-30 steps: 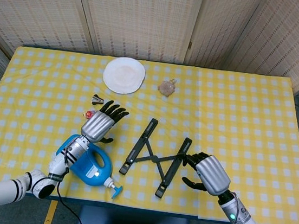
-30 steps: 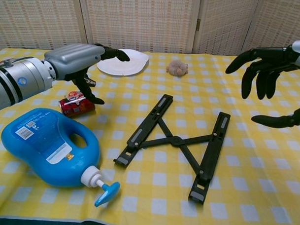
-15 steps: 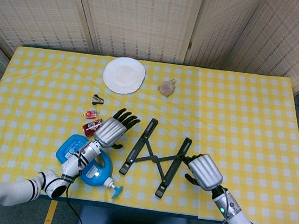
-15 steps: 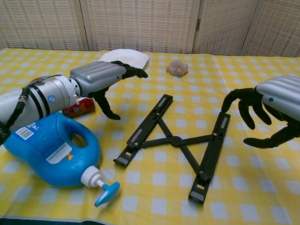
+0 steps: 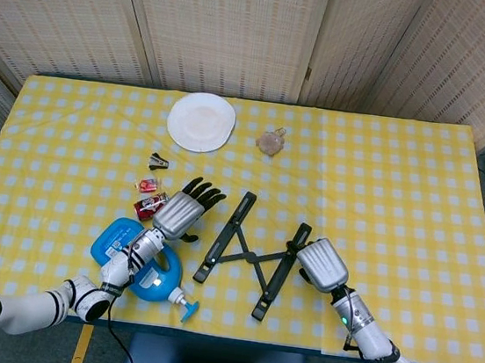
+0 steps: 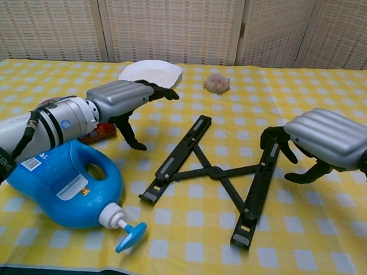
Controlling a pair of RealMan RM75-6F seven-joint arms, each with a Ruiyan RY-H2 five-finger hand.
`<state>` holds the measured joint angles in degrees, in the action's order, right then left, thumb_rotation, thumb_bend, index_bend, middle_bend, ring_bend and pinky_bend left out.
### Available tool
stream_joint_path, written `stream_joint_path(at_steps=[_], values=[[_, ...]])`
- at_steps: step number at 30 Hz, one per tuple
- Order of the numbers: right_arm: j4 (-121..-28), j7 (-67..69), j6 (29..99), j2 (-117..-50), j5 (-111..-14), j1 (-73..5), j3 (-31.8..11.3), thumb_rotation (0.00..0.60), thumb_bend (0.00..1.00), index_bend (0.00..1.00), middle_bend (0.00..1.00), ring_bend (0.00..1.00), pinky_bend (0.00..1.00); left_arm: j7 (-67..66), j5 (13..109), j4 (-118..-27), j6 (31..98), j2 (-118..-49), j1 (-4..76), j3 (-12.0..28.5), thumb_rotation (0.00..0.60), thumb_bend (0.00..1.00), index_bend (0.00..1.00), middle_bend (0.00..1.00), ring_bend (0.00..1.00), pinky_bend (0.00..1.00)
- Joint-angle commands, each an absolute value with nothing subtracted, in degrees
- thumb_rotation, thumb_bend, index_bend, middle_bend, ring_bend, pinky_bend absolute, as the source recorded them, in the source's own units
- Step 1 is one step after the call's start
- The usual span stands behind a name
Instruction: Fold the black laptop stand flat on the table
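- The black X-shaped folding laptop stand (image 6: 221,174) is lying splayed open near the middle of the yellow checked table (image 5: 404,166), between my hands, not folded yet.
- I am bringing my right hand (image 6: 328,139) down from above; its curled fingertips (image 6: 272,139) are now meeting the stand's right rail, so I judge the push inward can begin, though nothing is gripped.
- My left hand (image 5: 181,209) is hovering open, fingers spread, just left of the stand's left rail, beside the blue plastic pump bottle (image 6: 61,181).
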<state>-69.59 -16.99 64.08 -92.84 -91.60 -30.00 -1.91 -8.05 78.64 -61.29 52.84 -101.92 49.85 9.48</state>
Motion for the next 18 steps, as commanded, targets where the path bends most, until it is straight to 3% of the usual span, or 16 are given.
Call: stream_joint_path(at_steps=[1, 18], values=[[-66.6, -18.0, 64.0, -94.9, -91.7, -30.7, -2.2, 0.6, 0.27, 0.37, 0.66, 0.71, 0.75, -7.8, 78.5, -61.3, 52.8, -101.9, 49.8, 9.5, 0.6, 0.05, 0.13, 0.14, 0.09, 0.0], [-55.2, -18.7, 66.2, -102.1, -93.6, -33.1, -2.0, 0.6, 0.27, 0.37, 0.66, 0.71, 0.75, -5.2, 77.5, -58.9, 51.1, -103.1, 50.1, 9.4, 0.6, 0.05, 0.13, 0.14, 0.09, 0.0]])
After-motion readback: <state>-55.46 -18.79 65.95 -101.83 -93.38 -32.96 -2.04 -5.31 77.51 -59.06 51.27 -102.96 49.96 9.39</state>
